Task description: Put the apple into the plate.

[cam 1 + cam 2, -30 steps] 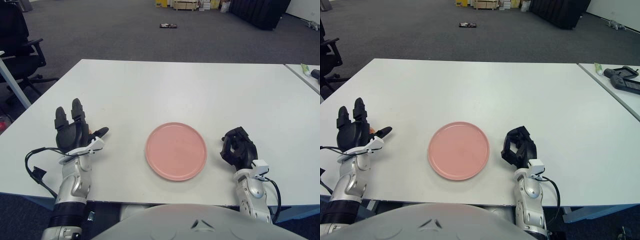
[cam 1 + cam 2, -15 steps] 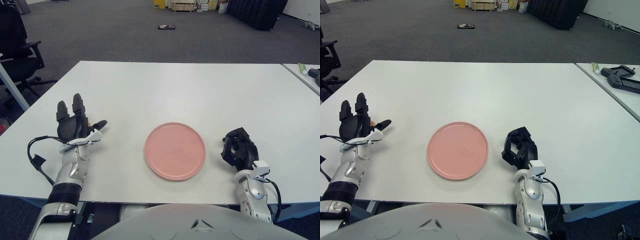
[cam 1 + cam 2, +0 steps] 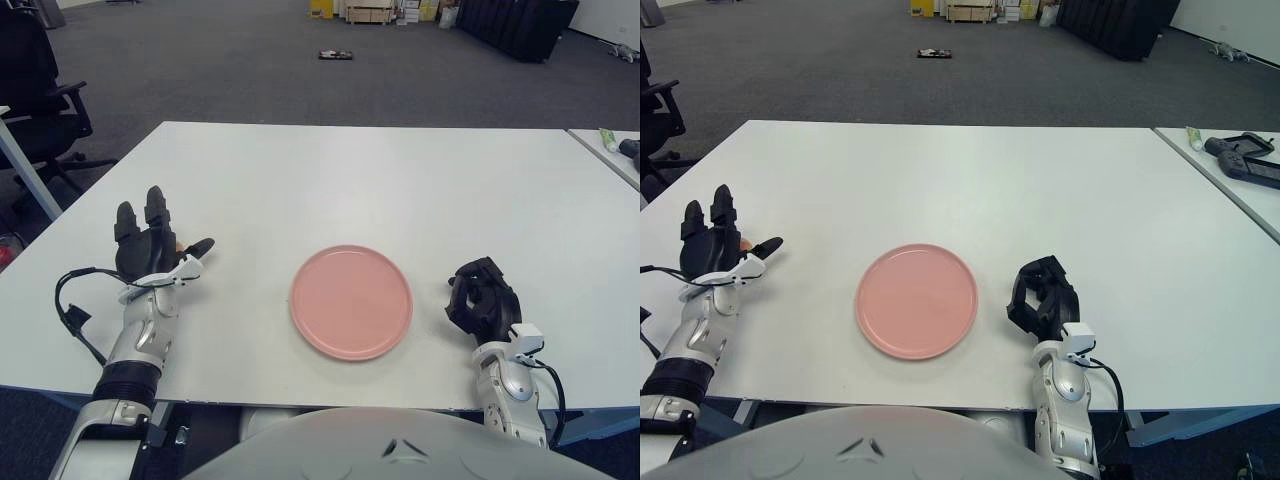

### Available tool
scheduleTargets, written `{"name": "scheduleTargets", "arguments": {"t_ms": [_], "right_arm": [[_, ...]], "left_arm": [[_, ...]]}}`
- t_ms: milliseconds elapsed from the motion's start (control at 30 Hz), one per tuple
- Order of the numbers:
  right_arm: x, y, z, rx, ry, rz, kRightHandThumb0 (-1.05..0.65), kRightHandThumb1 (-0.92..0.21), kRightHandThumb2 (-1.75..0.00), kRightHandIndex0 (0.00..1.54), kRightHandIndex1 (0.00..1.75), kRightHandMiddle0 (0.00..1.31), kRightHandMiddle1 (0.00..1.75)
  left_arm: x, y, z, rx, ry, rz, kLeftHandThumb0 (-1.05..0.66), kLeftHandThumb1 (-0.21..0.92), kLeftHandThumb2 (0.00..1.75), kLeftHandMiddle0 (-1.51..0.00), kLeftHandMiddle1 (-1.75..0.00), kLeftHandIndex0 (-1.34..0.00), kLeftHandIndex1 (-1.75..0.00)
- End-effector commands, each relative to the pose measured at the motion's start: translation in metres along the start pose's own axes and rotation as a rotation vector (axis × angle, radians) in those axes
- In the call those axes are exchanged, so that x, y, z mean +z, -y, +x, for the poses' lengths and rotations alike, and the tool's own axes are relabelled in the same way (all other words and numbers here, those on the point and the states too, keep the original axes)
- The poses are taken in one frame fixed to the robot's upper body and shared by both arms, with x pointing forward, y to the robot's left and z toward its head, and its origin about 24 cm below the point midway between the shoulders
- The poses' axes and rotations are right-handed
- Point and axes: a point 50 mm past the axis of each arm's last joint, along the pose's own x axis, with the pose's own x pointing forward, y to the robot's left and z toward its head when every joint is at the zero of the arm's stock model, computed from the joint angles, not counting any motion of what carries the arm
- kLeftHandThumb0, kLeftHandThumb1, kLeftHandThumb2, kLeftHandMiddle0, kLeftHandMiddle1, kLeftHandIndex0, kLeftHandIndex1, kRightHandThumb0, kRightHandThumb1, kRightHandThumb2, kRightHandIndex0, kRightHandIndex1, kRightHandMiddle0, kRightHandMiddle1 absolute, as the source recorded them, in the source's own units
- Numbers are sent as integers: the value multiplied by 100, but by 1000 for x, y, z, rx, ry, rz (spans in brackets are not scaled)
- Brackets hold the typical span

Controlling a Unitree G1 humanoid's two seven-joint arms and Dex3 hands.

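a white table (image 3: 330,180) stands on dark grey carpet (image 3: 230,70); a black office chair (image 3: 35,95) sits at the left, a second white table (image 3: 1230,185) at the right, stacked boxes (image 3: 375,10) far back

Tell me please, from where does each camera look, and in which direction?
Left eye view: from the head, forward and down at the white table; left hand and right hand show.
Right eye view: the same, from slightly to the right; also the neighbouring table.
Both share the pink plate, both hands and the grey floor.
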Motion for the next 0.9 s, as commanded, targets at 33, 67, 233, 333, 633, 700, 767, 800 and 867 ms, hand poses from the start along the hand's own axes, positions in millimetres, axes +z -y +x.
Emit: {"name": "scheduleTargets", "arguments": {"t_ms": [33,67,233,333,633,700,767,800,867], "right_arm": [[0,2,0,-2,-9,0,-43,-46,-115,113,175,50,175],[0,2,0,-2,-9,0,-43,-46,-115,113,175,50,175],[0,2,0,-6,-9,5,-43,-46,-115,113,175,50,175],[1,2,0,-6,-10,7,-44,-45,-116,114,175,50,175],[1,3,1,-4,-9,7,-44,-44,-117,114,175,51,175],[1,3,1,-7,-6,10,-44,-44,-117,113,175,51,175],[2,3,1,-10,-1,12,-44,-44,-117,113,175,51,175],[2,3,1,-10,1,12,-44,-44,-117,113,175,51,175],[2,2,1,-11,5,12,-44,-44,-117,113,175,51,175]], "left_arm": [[-12,25,-20,-167,-93,-10,-103,83,31,-1,-71,0,-62],[-12,25,-20,-170,-95,-9,-103,83,32,-1,-78,0,-65],[-11,23,-20,-213,-105,3,-101,80,37,0,-103,0,-71],[-12,21,-20,-251,-103,8,-98,79,42,-4,-115,0,-81],[-13,15,-20,-378,-64,37,-82,64,73,-21,-129,-1,-136],[-13,14,-19,-427,-56,53,-75,57,84,-26,-132,-4,-149],[-13,13,-19,-477,-50,75,-71,53,90,-29,-134,-8,-155],[-12,13,-18,-495,-48,84,-69,50,94,-30,-135,-11,-158],[-12,12,-18,-520,-45,98,-65,47,99,-32,-137,-14,-162]]}}
